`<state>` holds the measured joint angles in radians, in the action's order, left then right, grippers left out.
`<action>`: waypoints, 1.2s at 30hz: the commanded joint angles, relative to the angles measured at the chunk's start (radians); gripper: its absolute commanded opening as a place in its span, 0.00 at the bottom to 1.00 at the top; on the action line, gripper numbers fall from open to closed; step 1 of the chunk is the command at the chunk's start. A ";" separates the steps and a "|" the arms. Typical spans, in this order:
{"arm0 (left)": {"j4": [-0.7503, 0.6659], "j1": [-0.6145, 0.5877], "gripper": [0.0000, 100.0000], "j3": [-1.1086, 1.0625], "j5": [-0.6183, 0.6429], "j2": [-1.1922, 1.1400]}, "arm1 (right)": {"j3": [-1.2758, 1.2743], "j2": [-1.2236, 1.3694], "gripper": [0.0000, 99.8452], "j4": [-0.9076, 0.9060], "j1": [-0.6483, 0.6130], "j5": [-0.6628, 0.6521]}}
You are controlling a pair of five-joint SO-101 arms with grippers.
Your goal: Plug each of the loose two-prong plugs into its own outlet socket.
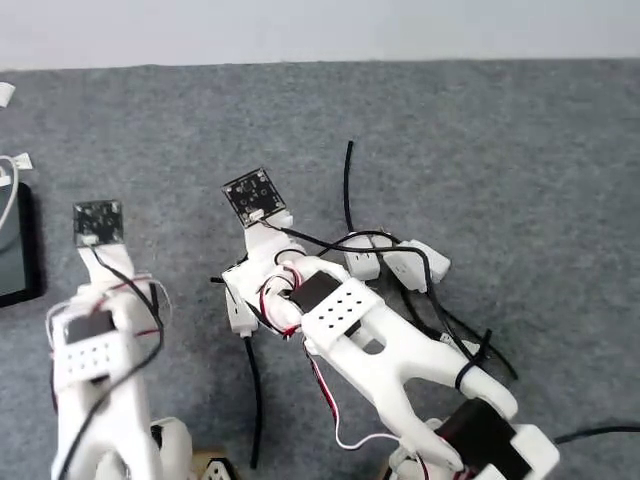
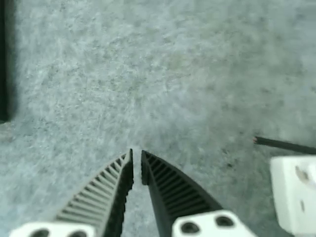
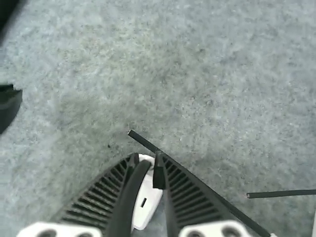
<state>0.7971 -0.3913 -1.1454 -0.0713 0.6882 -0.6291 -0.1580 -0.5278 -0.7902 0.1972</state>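
Fingers on the left gripper sit almost together, with a sliver of grey felt between the tips and nothing caught in them. Over to the right gripper: its fingers are shut above the white plug. The plug's body lies on the felt beyond the ribbed pads, and a black cable crosses 1 fingertip and ends in a bare tip on the felt.

From above, the left arm rises from the near-left corner of the table. The right arm comes off the near edge and angles toward the middle, so the plug lies between the 2 arms, tucked under the right wrist.

There's clutter here. A long black lead trails from the plug toward the near edge. 2 white connectors lie side by side just beside the right arm on its right, with black cables looped over them and over the arm itself. Farther out, 1 cable end points toward the far edge. At the left edge sits a black slab with a white cord across it.

The right wrist view gives the shut fingers, which the wrist covers from above. The left wrist view catches the plug from the side, well apart from its own gripper, with the cable tip just past it.
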 commanded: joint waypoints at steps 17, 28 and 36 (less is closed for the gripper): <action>-0.015 -0.052 0.02 0.226 0.006 -0.285 | 0.038 0.036 0.01 0.048 -0.007 -0.012; -0.021 -0.052 0.02 0.220 0.008 -0.281 | -0.026 0.045 0.01 0.058 -0.010 -0.054; -0.023 -0.052 0.02 0.220 0.008 -0.281 | -0.135 -0.062 0.01 0.064 -0.012 -0.100</action>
<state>0.7971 -0.4388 -0.9337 -0.0683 0.3767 -0.7503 -0.1642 -0.4803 -0.7979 0.1250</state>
